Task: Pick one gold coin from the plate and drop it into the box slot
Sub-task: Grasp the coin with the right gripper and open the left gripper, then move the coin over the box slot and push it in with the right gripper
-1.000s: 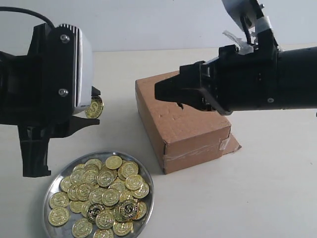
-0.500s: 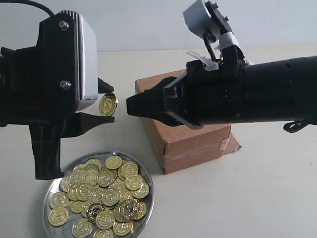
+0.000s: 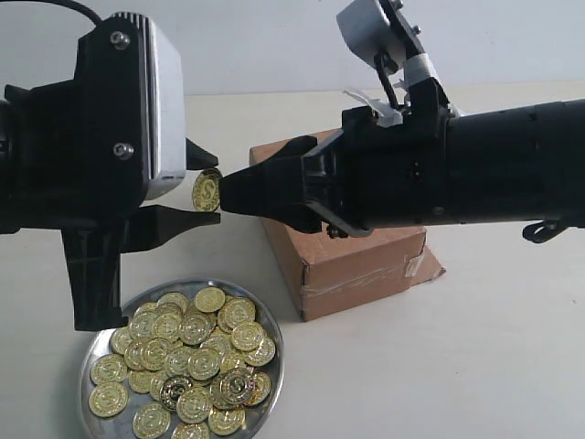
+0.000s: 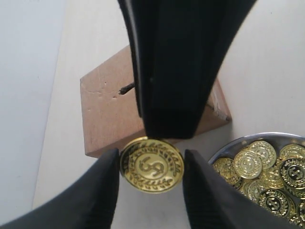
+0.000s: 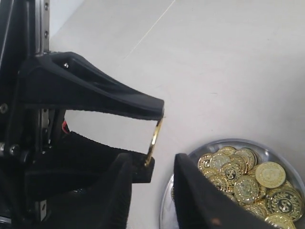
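Left jaws pinch one gold coin [image 3: 207,190] upright, left of the box [image 3: 366,265], over the counter beyond the plate [image 3: 94,347]. Right jaws, parted, point left at that coin.

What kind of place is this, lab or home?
Likely a robot test bench: bare white table, blank wall, and only staged props, a plate of gold coins and a slotted cardboard box.

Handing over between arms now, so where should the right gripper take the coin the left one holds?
Probably pinch the coin on its two flat faces, coming from the box side. The left gripper clamps opposite points of its rim, leaving the faces free, and the coin lies edge-on to the right gripper's open jaws.
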You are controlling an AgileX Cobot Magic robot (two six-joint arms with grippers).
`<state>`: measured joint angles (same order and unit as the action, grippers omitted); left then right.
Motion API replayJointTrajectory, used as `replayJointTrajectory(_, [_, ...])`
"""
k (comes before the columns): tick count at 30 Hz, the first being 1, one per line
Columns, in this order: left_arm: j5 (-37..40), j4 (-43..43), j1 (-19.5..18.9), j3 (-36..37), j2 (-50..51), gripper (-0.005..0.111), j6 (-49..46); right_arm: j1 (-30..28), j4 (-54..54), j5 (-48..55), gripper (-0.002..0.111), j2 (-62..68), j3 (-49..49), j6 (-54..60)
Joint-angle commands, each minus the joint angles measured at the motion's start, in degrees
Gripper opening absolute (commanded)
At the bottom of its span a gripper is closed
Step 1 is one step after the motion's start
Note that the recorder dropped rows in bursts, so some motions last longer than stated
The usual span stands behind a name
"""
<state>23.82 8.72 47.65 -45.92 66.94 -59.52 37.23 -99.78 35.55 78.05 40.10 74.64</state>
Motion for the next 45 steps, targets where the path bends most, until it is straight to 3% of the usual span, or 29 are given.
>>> replayJointTrajectory(1, [-1.02, 1.61, 0.37, -0.23, -0.38, 0.030, -0.31, 0.13, -0.17, -0.28, 0.032, 0.00, 0.35, 0.03])
replayJointTrajectory(16, [-2.40, 4.50, 0.37, -0.23, -0.95, 0.030, -2.59, 0.13, -0.17, -1.59, 0.032, 0.80, 2.59, -1.40])
replayJointTrajectory(31, [-2.76, 14.51, 0.39, -0.23, -0.96, 0.030, -11.34, 0.13, -0.17, -2.49, 0.032, 2.09, 2.59, -1.40])
replayJointTrajectory(34, [-2.76, 14.51, 0.39, -0.23, -0.96, 0.030, -11.34, 0.13, -0.17, -2.48, 0.026, 2.09, 2.59, -1.40])
replayJointTrajectory(38, [-2.76, 14.51, 0.39, -0.23, -0.96, 0.030, -11.46, 0.13, -0.17, -2.87, 0.000, 2.09, 2.59, -1.54])
replayJointTrajectory(41, [-2.76, 14.39, 0.39, -0.23, -0.96, 0.030, -11.45, 0.13, -0.17, -2.93, 0.000, 2.09, 2.59, -2.05])
replayJointTrajectory(43, [-2.76, 12.87, 0.39, -0.23, -0.96, 0.041, -11.35, 0.13, -0.17, -5.84, 0.000, 2.09, 2.59, -3.11])
replayJointTrajectory(45, [-3.07, 12.44, 0.05, -0.10, -1.05, 0.084, -9.90, 0.13, -0.17, -12.74, 0.000, 1.61, 2.59, -3.11])
